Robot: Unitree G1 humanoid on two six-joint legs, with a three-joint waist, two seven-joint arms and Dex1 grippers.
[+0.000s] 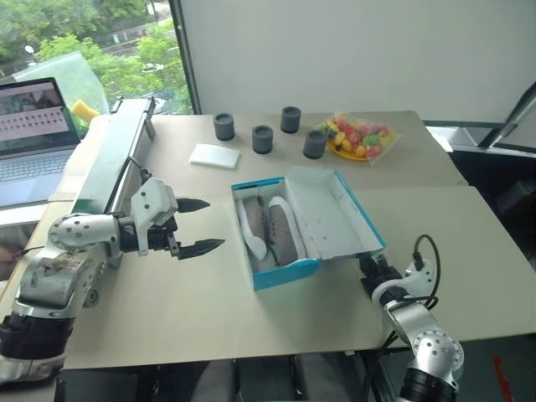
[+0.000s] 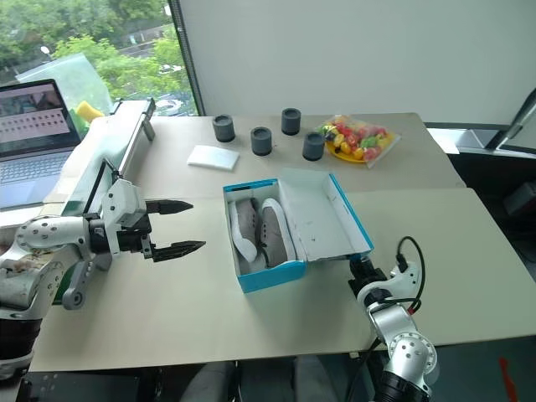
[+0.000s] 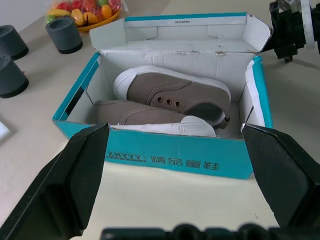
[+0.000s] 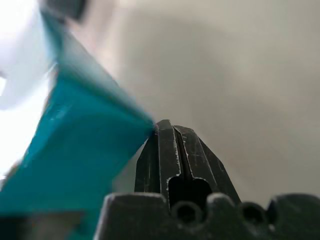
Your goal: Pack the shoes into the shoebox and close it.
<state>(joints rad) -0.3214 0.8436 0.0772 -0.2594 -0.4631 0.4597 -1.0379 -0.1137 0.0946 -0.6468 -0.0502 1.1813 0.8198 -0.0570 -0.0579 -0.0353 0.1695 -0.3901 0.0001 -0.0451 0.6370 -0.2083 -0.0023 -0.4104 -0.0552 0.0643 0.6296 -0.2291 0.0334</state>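
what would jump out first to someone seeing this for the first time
The turquoise shoebox in the middle of the table, lid laid open to the right, with both taupe shoes already inside. The left gripper hangs wide open beside the box's left side, while the right gripper, shut, sits at the open lid's near right corner. At the back, a bright plate of fruit.

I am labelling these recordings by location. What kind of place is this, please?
Probably an office or a lab test room: a plain work table by a big window with trees outside, an open laptop at the side, and test props such as the shoebox.
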